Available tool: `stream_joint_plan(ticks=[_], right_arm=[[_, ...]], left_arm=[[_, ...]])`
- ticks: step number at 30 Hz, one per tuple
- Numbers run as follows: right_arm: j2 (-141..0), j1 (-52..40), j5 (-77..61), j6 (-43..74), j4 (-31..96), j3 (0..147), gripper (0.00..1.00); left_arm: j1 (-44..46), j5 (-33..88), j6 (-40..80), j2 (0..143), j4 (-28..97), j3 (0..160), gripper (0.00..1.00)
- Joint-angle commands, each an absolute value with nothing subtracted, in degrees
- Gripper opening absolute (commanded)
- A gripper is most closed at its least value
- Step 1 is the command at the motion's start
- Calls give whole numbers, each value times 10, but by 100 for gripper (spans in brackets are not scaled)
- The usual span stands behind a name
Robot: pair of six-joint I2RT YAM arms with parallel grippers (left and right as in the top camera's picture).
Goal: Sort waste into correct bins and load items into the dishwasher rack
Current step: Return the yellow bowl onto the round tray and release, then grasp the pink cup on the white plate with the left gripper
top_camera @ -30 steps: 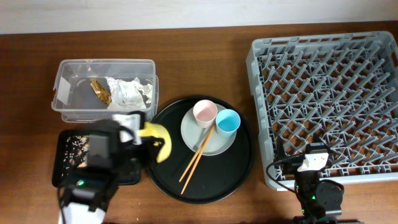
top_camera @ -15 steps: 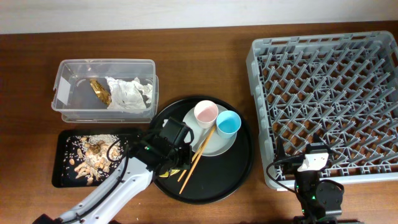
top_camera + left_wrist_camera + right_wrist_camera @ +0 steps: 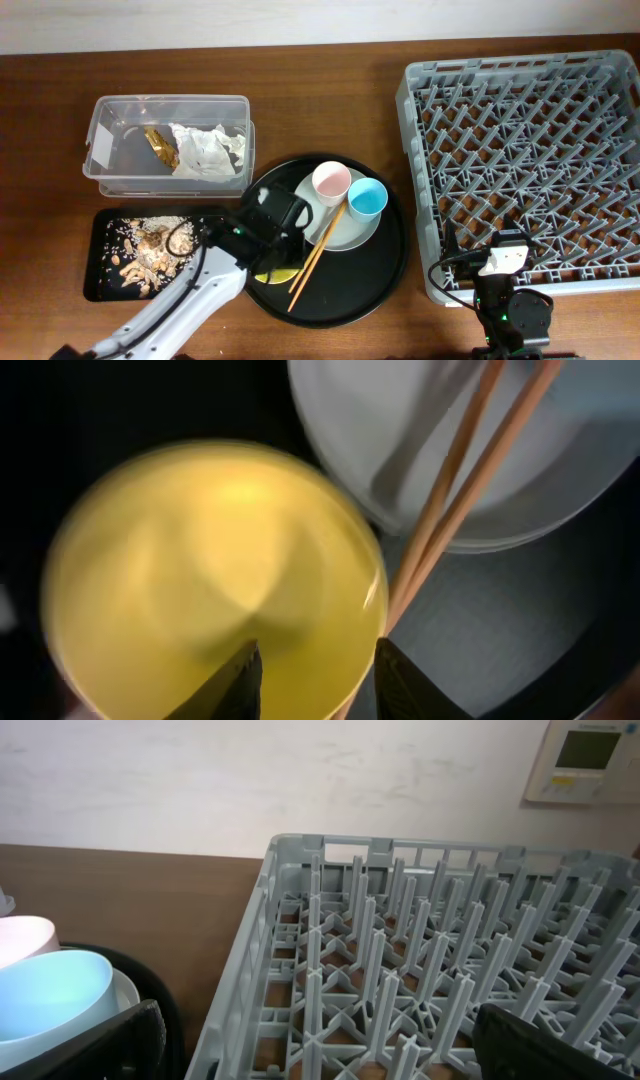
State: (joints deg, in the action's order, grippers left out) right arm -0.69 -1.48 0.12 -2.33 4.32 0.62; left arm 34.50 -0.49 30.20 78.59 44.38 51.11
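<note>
The yellow bowl [image 3: 276,273] lies on the large round black tray [image 3: 385,270], left of the two chopsticks [image 3: 318,250]. My left gripper [image 3: 275,222] hovers over it, open. In the left wrist view its fingers [image 3: 318,660] straddle the bowl's [image 3: 200,580] rim beside the chopsticks [image 3: 450,490] and the plate [image 3: 400,440]. The pale plate [image 3: 357,232] carries the pink cup [image 3: 329,182] and the blue cup [image 3: 367,196]. The clear box [image 3: 100,150] holds the napkin [image 3: 205,148] and the wrapper [image 3: 160,145]. Food scraps [image 3: 150,255] lie in the shallow black tray [image 3: 93,285]. My right gripper [image 3: 510,262] is open and empty.
The grey dishwasher rack [image 3: 520,150] fills the right side, with no item in it. My right gripper [image 3: 320,1045] sits at its front edge, looking over its pegs [image 3: 400,970], with the blue cup [image 3: 45,995] and pink cup [image 3: 20,935] at the far left.
One second ago my left gripper held the yellow bowl tipped by the shallow black tray. It swung right and the bowl now lies on the round tray. The right arm has not moved.
</note>
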Motion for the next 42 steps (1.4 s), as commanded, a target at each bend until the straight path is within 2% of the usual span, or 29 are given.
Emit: stream_joint_plan(ticks=[1,4,17,24,33,36,38,40,42], right_arm=[[-4,-11,3,-23,46,3,99],[-4,-11,3,-23,46,3,99],[-4,-11,3,-23,46,3,99],[-4,-11,3,-23,46,3,99],[-4,-11,3,-23,46,3,99],[-4,-11,3,-23,46,3,99],[-4,-11,3,-23,46,3,99],[-4,-11,3,-23,46,3,99],[-4,-11,3,-23,46,3,99]], left_arm=[[344,-106,264,760,492,643,41],[343,-114,261,758,467,695,53],[343,-41,261,918,437,695,53],[343,-41,261,925,357,695,54],[343,-38,261,982,345,695,54],[343,-26,261,984,332,695,29],[343,-25,263,985,329,695,25],[343,-26,263,985,318,695,16],[343,-28,263,985,302,695,15]])
